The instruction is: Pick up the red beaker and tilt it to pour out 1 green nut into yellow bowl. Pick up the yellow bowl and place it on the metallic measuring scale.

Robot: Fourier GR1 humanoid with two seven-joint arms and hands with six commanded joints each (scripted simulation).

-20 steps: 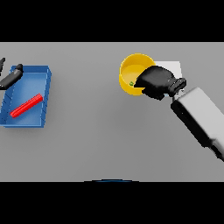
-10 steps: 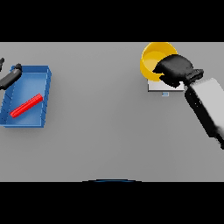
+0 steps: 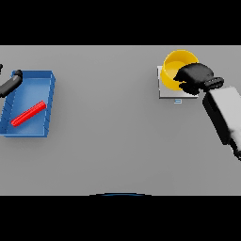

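Yellow round bowl [image 3: 175, 63] is gripped at its rim by the curled dark right hand [image 3: 195, 77], over the flat metallic measuring scale [image 3: 164, 92] below the hand.

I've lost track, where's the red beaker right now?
The red beaker lies on its side in the blue tray at the head view's left, near the left hand.

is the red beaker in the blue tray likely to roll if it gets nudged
Probably yes: the red beaker lies on its side and looks long and round. The blue tray walls should stop it going far. It looks slim, so likely light and easily shifted.
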